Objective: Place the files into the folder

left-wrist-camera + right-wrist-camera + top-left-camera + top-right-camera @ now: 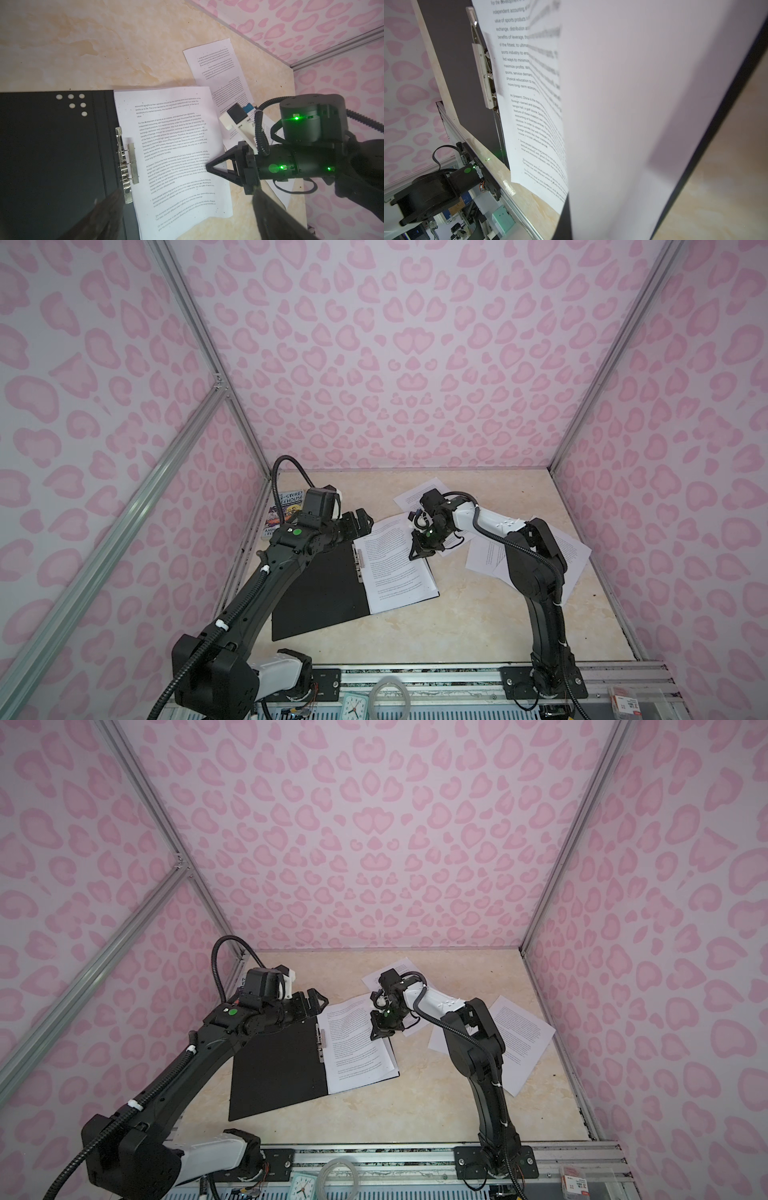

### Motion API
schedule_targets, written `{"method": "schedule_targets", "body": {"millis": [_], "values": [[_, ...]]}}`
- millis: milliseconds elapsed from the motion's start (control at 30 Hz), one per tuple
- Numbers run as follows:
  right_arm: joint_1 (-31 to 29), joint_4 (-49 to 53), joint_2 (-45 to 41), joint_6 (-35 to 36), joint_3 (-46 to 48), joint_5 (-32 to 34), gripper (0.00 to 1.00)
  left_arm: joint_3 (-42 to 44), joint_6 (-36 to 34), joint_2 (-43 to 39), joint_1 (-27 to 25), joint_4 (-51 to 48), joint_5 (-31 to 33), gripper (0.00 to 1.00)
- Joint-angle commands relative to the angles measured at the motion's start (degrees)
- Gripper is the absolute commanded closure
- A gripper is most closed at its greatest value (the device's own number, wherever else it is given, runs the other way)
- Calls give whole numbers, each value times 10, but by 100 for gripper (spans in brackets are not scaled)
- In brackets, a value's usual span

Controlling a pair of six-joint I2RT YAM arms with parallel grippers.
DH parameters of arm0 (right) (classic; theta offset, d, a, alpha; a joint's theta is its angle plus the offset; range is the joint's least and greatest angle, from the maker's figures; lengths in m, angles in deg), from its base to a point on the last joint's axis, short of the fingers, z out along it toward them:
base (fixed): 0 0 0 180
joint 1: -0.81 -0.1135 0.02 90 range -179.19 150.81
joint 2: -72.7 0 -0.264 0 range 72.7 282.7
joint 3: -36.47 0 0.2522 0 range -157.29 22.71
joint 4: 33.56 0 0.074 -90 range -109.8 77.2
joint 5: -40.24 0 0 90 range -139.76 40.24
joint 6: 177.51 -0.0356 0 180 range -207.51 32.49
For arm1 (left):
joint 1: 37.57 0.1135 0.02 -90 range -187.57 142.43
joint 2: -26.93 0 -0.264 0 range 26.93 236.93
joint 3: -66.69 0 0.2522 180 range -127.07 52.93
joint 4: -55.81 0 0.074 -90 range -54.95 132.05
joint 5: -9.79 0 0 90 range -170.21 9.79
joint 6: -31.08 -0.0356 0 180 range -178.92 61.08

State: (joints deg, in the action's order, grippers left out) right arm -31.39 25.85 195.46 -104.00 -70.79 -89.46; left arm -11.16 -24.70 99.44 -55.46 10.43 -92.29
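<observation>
**Folder open flat, files on its right half, more sheets loose to the right**

One paperback book (283,510) lies at the far left by the wall, with a colourful cover reading "Treehouse". One left gripper (360,521) hovers by the folder's far edge with its jaws wide apart, holding nothing.

One folder (324,593) lies open on the marbled table (457,626), left of centre. It is black inside, and one metal clip strip (358,564) runs along the spine.

The files (395,568) are white A4 sheets densely printed with black paragraphs. At least two are stacked on the folder's right half, next to the clip, with their edges fanned at the near corner. The right wrist view shows a blurred sheet close to the lens over a sharper one.

One right gripper (417,552) points down at the stack's right edge, tip at the paper. Can't tell whether its jaws are together or nipping a sheet.

Loose files outside the folder:
- One far sheet (415,493) lies behind the right gripper.
- One sheet (234,135) lies under that gripper's wrist.
- At least two overlapping sheets (575,549) lie beside the right arm, partly hidden by it, so the count is unsure.
</observation>
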Motion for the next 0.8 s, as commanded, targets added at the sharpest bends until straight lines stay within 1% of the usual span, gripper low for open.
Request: {"method": "schedule_targets", "body": {"millis": [0,233,333,767], "values": [[-1,-3,-2,-1,4,-6,85,-6,-4,2,0,0,4,2],[-1,6,-15,0,3,6,70,-7,-4,3,0,0,4,2],[0,6,-26,-1,9,13,65,-8,-4,4,0,0,4,2],[0,14,-31,-3,19,12,67,-10,-3,7,0,1,2,2]]}}
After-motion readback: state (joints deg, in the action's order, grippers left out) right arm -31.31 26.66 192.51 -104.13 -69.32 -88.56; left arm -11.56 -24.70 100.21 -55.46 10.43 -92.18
